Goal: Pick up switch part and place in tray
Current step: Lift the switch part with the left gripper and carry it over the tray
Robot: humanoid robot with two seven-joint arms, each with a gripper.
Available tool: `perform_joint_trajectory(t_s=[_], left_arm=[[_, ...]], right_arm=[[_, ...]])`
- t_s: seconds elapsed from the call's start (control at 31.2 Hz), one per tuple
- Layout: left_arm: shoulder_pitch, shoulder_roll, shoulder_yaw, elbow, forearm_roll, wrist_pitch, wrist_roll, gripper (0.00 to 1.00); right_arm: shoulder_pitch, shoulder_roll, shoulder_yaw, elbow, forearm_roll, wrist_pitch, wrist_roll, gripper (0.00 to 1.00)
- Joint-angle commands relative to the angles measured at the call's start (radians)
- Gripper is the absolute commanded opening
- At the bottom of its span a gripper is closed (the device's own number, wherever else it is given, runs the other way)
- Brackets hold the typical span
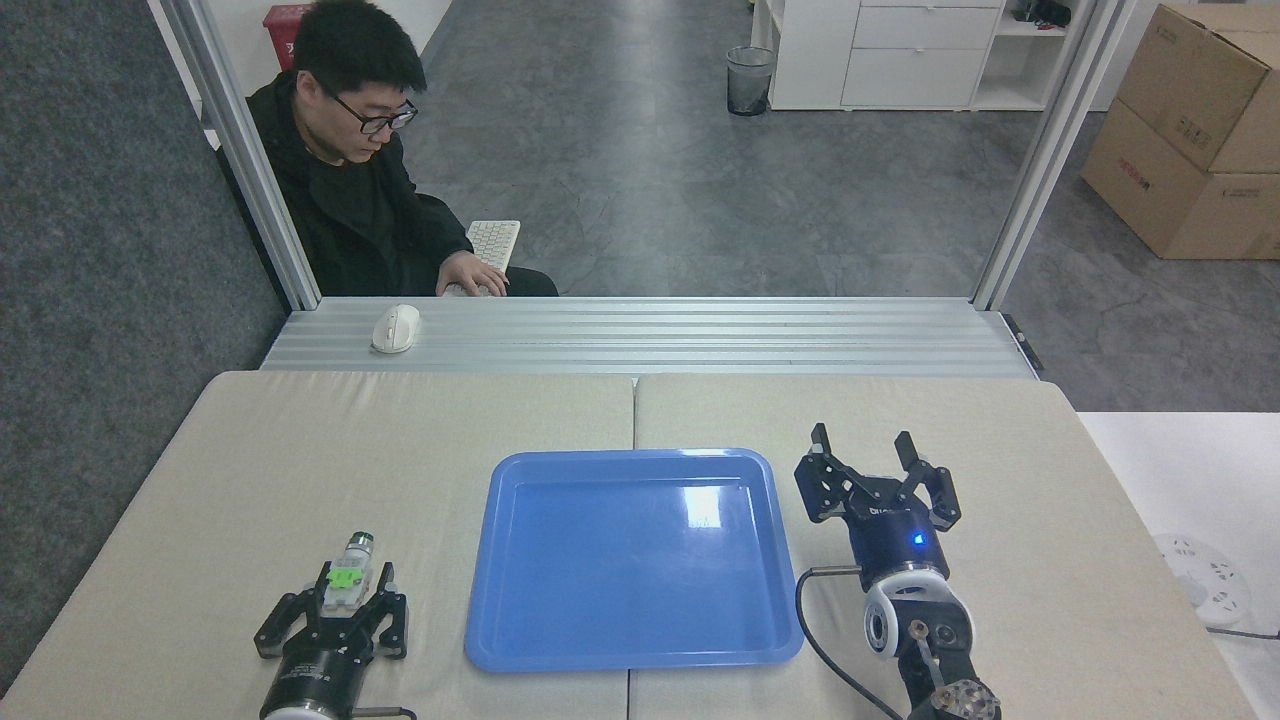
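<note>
The switch part point(347, 578), white-grey with a green block and a dark round tip, lies on the beige table left of the tray. My left gripper point(354, 574) is low over it, and its fingers point(324, 576) stand close on either side of the part's body, with a small gap still showing on the right side. The blue tray point(560, 655) sits in the middle of the table with nothing in it. My right gripper point(862, 440) stands open just right of the tray, holding nothing.
A person in a black jacket point(345, 215) sits behind the aluminium rail, one hand at a white keyboard point(494, 242). A white mouse point(395, 327) rests on the rail. Cardboard boxes point(1190, 130) stand at the far right, and a white round object point(1205, 580) lies beside the table.
</note>
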Motion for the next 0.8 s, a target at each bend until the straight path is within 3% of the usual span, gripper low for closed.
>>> perform_joint_trajectory(t_s=[0.0, 0.06, 0.29, 0.54, 0.77], left_arm=[[0.004, 0.005, 0.017, 0.023, -0.156, 0.000, 0.050, 0.16], [0.004, 0.007, 0.015, 0.023, -0.193, 0.000, 0.073, 0.00], [0.000, 0.016, 0.027, -0.013, -0.209, -0.002, 0.076, 0.00], [-0.025, 0.011, 0.029, -0.341, -0.112, -0.143, 0.054, 0.00], [-0.108, -0.050, -0.012, -0.395, -0.103, -0.242, -0.117, 0.00]], right_arm=[[0.000, 0.000, -0.034, 0.000, -0.001, -0.001, 0.000, 1.00], [0.000, 0.000, -0.034, 0.000, -0.001, -0.001, 0.000, 1.00], [0.000, 0.000, -0.034, 0.000, 0.000, -0.001, 0.000, 1.00], [0.000, 0.000, -0.034, 0.000, 0.000, -0.001, 0.000, 1.00], [0.000, 0.000, -0.034, 0.000, 0.000, -0.001, 0.000, 1.00]])
